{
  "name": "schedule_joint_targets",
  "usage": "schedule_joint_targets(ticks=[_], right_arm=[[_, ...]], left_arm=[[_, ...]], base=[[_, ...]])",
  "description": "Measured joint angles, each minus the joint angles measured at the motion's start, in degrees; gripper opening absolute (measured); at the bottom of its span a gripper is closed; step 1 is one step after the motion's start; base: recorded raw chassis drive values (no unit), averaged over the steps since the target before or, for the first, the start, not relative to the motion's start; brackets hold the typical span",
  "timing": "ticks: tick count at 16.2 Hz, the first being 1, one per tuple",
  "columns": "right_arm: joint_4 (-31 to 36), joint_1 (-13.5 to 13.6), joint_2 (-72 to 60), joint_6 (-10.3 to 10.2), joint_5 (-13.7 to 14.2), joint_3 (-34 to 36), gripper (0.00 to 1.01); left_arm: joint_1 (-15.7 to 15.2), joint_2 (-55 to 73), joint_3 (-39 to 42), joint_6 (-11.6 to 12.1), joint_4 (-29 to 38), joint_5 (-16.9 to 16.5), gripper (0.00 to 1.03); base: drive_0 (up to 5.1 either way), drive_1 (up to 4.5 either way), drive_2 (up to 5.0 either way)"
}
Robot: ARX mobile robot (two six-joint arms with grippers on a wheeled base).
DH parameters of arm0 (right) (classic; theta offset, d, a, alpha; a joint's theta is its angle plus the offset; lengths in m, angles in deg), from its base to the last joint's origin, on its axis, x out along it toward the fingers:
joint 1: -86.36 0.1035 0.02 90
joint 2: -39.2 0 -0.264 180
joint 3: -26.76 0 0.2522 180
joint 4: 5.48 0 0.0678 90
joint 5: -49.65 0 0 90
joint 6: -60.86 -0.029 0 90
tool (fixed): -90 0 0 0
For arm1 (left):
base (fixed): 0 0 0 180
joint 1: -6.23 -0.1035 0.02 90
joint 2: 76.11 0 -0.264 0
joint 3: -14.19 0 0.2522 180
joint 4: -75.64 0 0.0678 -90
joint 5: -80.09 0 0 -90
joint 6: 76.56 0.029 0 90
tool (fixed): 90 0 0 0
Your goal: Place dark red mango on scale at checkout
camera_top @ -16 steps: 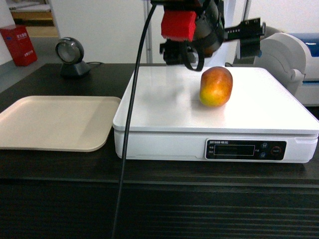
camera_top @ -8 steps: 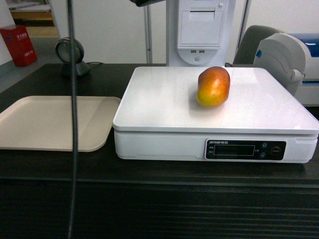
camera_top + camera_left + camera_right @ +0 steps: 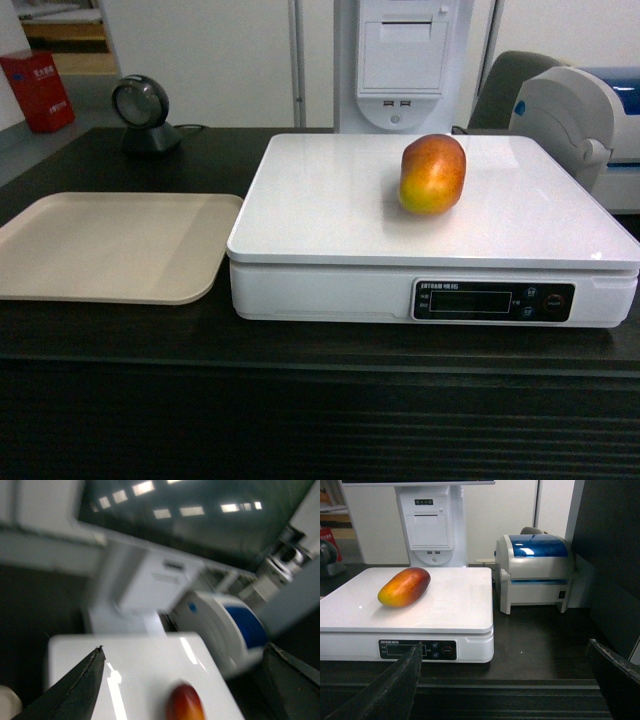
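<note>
The dark red mango (image 3: pixel 432 174), red on top and orange-yellow below, lies alone on the white scale (image 3: pixel 330 210), near the plate's middle. The scale stands on the black checkout counter (image 3: pixel 300 340). Neither gripper shows in the head view. In the blurred left wrist view, my left gripper (image 3: pixel 183 647) is open above the scale (image 3: pixel 145 680), with the mango (image 3: pixel 185 702) below and clear of its fingers. My right gripper (image 3: pixel 504 642) is open and empty, low in front of the counter edge, to the right of the scale (image 3: pixel 455 605) and mango (image 3: pixel 404 586).
A beige tray (image 3: pixel 110 245) lies left of the scale. A round barcode scanner (image 3: pixel 140 110) stands at the back left. A white terminal stand (image 3: pixel 400 60) rises behind the scale. A white and blue label printer (image 3: pixel 535 570) sits to its right.
The left arm, its red-tipped gripper and the black cable have lifted out of the head view. The mango stays on the scale, shifted only slightly.
</note>
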Motion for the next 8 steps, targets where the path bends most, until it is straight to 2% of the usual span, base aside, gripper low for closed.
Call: schedule_joint_targets(ticks=[1,2,4,5,6,7,8], right_arm=[[0.0,0.0,0.0,0.0,0.0,0.0,0.98],[0.0,0.0,0.0,0.0,0.0,0.0,0.98],[0.0,0.0,0.0,0.0,0.0,0.0,0.98],[0.0,0.0,0.0,0.0,0.0,0.0,0.98],[0.0,0.0,0.0,0.0,0.0,0.0,0.98],[0.0,0.0,0.0,0.0,0.0,0.0,0.98],[0.0,0.0,0.0,0.0,0.0,0.0,0.98]], left_arm=[[-0.9,-4.5,9.1,8.6,11.0,14.6,0.82],[-2.6,-10.6,18.9,16.1,16.8,21.9,0.69],[-6.7,-18.5,29.4,21.9,20.8,22.1,0.53],[-9.6,-23.6,35.6,23.7,22.4,20.5,0.42],[-10.8,-28.6,43.9,24.9,25.3,19.7,0.26],[-10.6,-30.3,48.5,25.6,26.8,18.7,0.15],[-11.2,-31.9,53.2,25.9,28.1,16.3,0.02]], base=[[0.0,0.0,0.0],[0.0,0.0,0.0],[0.0,0.0,0.0],[0.0,0.0,0.0],[0.0,0.0,0.0],[0.0,0.0,0.0],[0.0,0.0,0.0]])
